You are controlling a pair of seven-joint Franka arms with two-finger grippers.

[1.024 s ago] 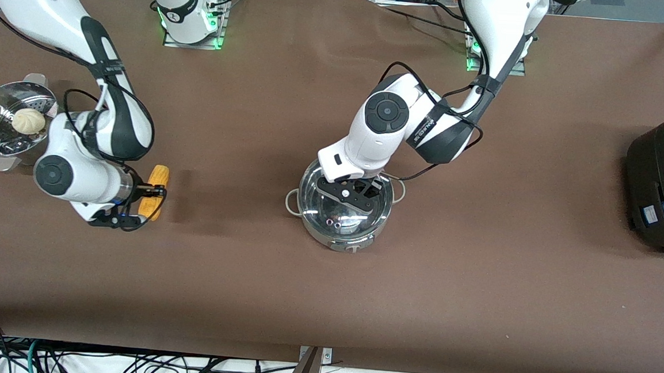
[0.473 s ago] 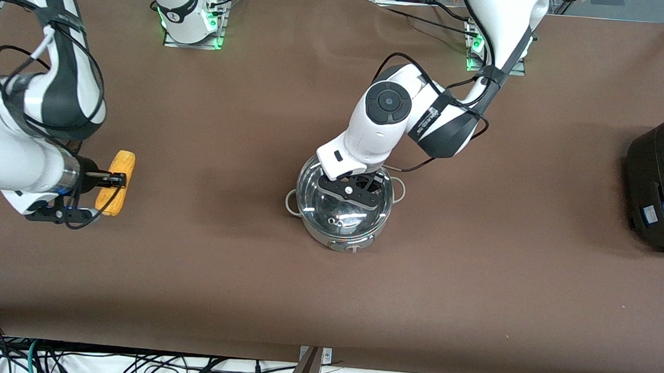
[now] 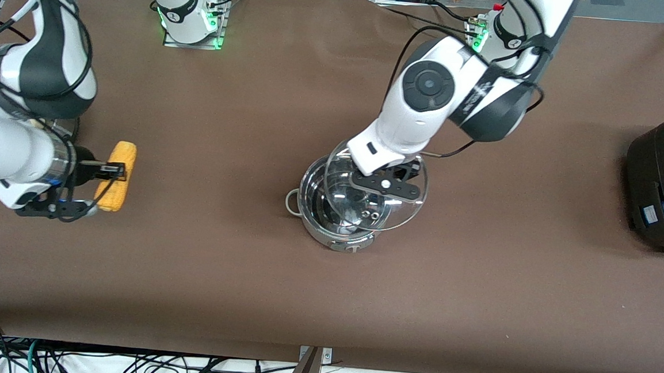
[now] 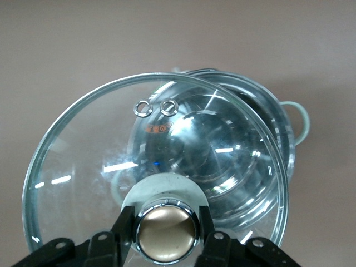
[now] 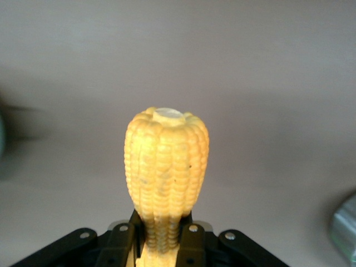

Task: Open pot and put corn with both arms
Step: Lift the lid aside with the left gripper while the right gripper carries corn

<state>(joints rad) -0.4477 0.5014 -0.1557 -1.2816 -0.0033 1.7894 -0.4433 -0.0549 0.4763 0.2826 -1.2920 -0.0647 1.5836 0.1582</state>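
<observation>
Pot (image 3: 329, 224): round, shiny steel, standing on the brown table (image 3: 325, 301) about midway along it, between the robots' edge and the front-camera edge. One grey loop handle shows on the side toward the right arm's end. Uncovered in part; inside looks bare in the left wrist view (image 4: 245, 139).

Glass lid (image 3: 391, 210): lifted clear of the pot rim, tilted, overlapping the pot's mouth and shifted toward the left arm's end of the table. Two small steam holes near its rim (image 4: 156, 107). Copper-coloured knob (image 4: 168, 232) at its centre.

Left gripper (image 3: 383, 184): over the pot, fingers (image 4: 125, 222) closed against both sides of the knob, carrying the lid.

Corn (image 3: 116, 176): yellow-orange cob, held off the table near the right arm's end, over bare tabletop. In the right wrist view its pale blunt tip points away from the wrist (image 5: 167, 167).

Right gripper (image 3: 99, 175): over the table near the right arm's end, well apart from the pot; fingers (image 5: 125, 236) clamped on the cob's middle.

Black cooker (image 3: 663, 184): at the edge of the left arm's end, well apart from the pot.
</observation>
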